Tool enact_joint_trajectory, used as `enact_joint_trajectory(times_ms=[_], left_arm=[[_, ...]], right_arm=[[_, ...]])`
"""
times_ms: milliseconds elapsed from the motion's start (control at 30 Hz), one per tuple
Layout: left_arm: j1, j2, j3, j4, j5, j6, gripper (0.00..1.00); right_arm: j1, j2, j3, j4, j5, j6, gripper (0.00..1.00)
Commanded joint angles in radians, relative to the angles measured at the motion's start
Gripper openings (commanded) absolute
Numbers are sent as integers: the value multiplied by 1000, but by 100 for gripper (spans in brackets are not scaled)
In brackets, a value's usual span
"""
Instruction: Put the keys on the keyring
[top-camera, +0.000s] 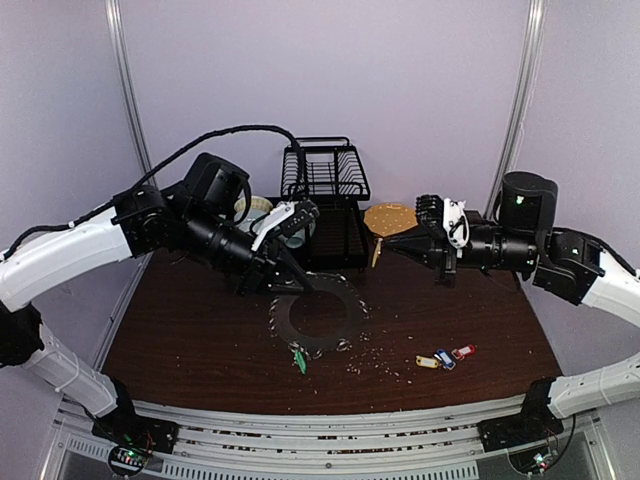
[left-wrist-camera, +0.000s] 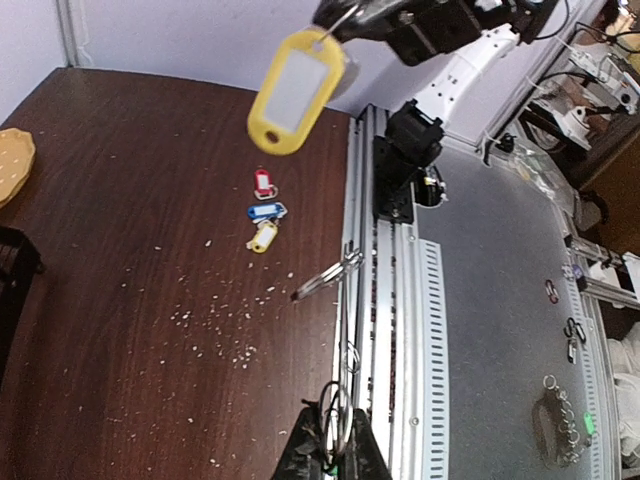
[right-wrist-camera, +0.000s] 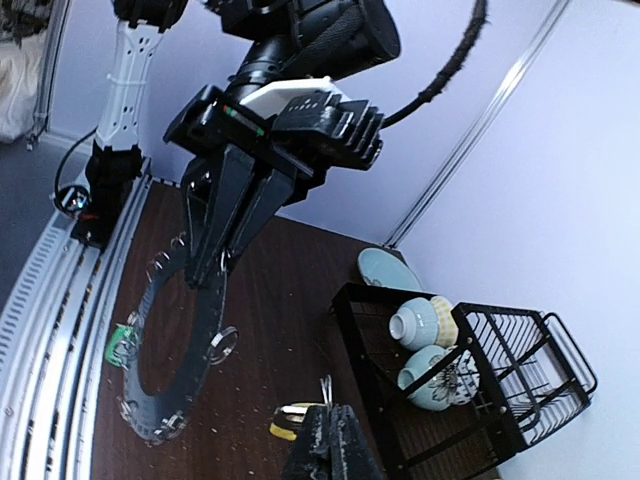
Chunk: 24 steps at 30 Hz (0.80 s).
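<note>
The keyring (top-camera: 322, 316) is a dark flat ring with small split rings on its edge. My left gripper (top-camera: 293, 279) is shut on its far-left edge and holds it tilted; the left wrist view shows it edge-on (left-wrist-camera: 348, 330) between my fingers (left-wrist-camera: 310, 450). A green-tagged key (top-camera: 298, 359) hangs at its near edge. My right gripper (top-camera: 394, 243) is shut on the split ring of a yellow-tagged key (left-wrist-camera: 295, 90), held in the air right of the keyring, also in the right wrist view (right-wrist-camera: 292, 422). Yellow (top-camera: 427, 362), blue (top-camera: 444, 359) and red (top-camera: 463, 351) keys lie on the table.
A black dish rack (top-camera: 325, 195) with bowls (right-wrist-camera: 420, 322) stands at the back centre. An orange scalloped plate (top-camera: 390, 217) is just behind my right gripper. A pale blue plate (right-wrist-camera: 385, 270) lies left of the rack. Crumbs (top-camera: 375, 360) are scattered near the keyring.
</note>
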Motion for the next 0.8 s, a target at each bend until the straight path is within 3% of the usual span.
enact_joint_trajectory(times_ms=[0,267,500,767], left_arm=[[-5,33,65,-12,125,73,0],[-13,84,88,53,202,101,0],[-14,105,112,71,195,97,0],[-30,89,112,78,39,67,0]], right_arm=[[11,-54,-76,79,-7,-312,0],[35,-89,-133,77,-72,-481,0],[63,-68,-114,70,-77,-470,0],[143,-38,-47,-35,210,-335,0]])
